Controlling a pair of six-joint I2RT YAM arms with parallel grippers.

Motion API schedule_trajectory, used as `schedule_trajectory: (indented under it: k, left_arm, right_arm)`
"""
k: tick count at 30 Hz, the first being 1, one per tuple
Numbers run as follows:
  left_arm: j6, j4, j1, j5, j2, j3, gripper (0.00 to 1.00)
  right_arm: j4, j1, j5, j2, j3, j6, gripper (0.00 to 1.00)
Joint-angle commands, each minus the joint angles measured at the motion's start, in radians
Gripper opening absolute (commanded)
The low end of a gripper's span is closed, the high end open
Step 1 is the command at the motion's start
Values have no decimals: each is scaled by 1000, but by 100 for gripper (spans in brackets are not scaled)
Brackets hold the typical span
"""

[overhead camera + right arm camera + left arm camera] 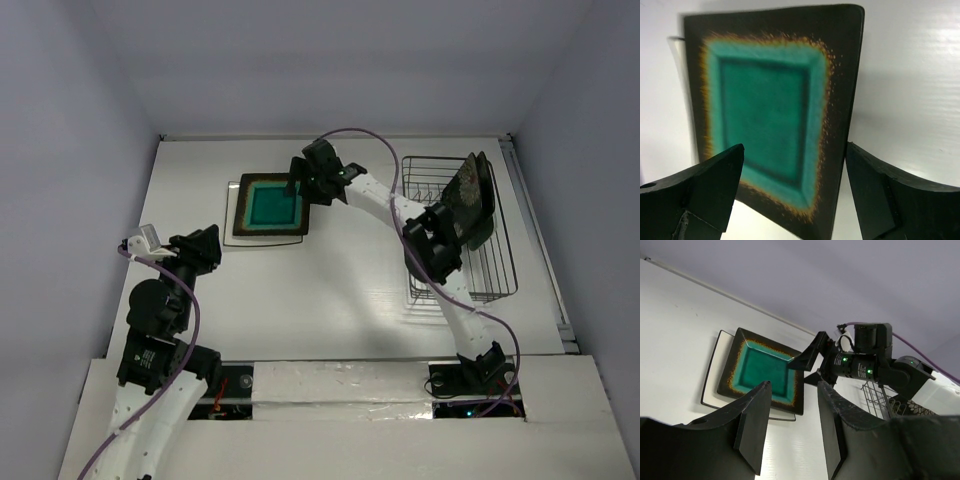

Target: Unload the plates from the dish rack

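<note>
Dish rack [497, 278] sat at the table's right with the black flowered plate [470, 192] upright inside; teal-centred plate [272, 205] lay stacked on the white plate [714, 372] — right gripper [794, 150] spread apart over its edge, left gripper [792, 385] likewise apart, empty.

We see a white table [340, 300] with plain, pale grey walls [330, 60] on its left, right and far sides.

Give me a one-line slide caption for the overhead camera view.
Right gripper open above a teal plate stacked on a white plate; a flowered black plate stands in the wire rack.
</note>
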Motion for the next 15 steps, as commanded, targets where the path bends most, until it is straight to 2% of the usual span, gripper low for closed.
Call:
schedule_trajectory:
  k: [1,6,11,15]
  left_arm:
    - [0,43,-7,4,-13,-7,39]
    - [-2,43,-7,4,-14,-6,39]
    - [-2,43,-7,4,-16,-7,39]
    - [-2,44,-7,4,-14,-7,39]
  right_arm:
    - [-77,7,-9,15,69,-60,87]
    - [-144,7,-19,57,147,-71,87]
    - [-63,16,-106,46,109,-60,88]
    - [-136,25,-92,103,222,-72,89]
